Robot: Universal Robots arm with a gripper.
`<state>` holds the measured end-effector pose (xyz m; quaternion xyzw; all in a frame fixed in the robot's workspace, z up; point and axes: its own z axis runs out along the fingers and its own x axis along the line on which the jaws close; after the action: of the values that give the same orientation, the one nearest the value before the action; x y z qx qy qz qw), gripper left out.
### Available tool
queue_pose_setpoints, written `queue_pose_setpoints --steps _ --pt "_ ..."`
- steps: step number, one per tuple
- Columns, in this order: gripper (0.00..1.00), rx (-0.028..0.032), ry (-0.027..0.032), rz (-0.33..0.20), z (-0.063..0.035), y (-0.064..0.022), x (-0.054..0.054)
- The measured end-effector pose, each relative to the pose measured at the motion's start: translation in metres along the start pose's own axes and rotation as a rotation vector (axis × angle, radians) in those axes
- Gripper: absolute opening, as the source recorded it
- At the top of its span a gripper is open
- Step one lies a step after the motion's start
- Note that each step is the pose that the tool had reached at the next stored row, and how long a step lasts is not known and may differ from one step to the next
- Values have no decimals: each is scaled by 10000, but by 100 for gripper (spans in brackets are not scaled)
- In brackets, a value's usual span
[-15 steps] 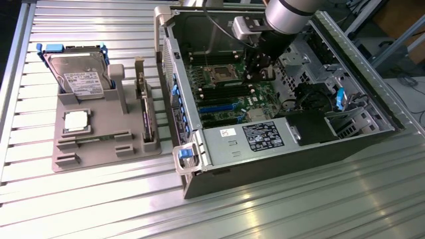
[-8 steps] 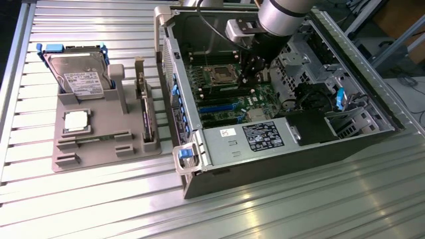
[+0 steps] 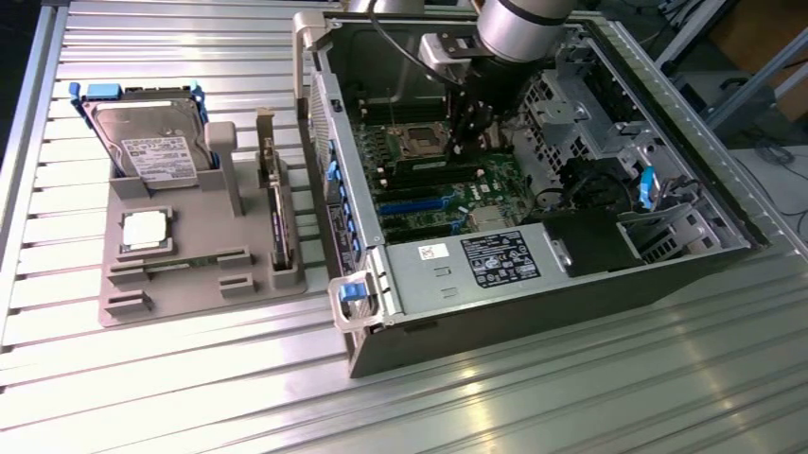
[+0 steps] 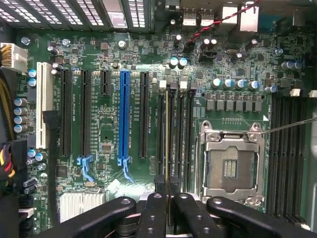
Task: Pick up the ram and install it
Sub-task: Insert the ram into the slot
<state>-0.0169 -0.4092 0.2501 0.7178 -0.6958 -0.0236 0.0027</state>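
Claw: the gripper (image 4: 168,210) hangs inside the open computer case (image 3: 707,203), fingers (image 4: 151,218) drawn together on the ram (image 4: 167,148), which shows between them as a thin edge.
Ram: the stick is held on edge above the black memory slots (image 4: 179,134), just beside the CPU socket (image 4: 232,166).
Arm: in the exterior view the robot arm (image 3: 518,28) reaches down from above into the case, over the motherboard (image 3: 442,184).
Board: a blue expansion slot (image 4: 123,116) and black slots lie to the side of the memory slots; the socket lies open with its contact field bare.
Case: a power supply (image 3: 486,265) with a label sits at the near end.
Tray: at the exterior view's left, a grey fixture tray (image 3: 189,284) holds a hard drive (image 3: 151,147), a square silver CPU chip (image 3: 143,230) and an expansion card (image 3: 275,213) on edge.
Surface: all rests on a ribbed metal table (image 3: 505,397).
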Motion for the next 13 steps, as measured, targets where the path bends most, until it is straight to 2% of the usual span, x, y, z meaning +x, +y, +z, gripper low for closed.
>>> queue_pose_setpoints --steps 3,4,5,6,9,11,13 --pt "12 0 22 1 57 17 1" --pt "12 0 103 62 70 23 1" --pt "12 1 147 162 74 23 1" --pt "12 0 218 205 76 23 2" --pt "12 1 224 250 80 23 -1" --pt "12 9 210 687 84 23 0" --pt "12 10 207 766 86 23 0"
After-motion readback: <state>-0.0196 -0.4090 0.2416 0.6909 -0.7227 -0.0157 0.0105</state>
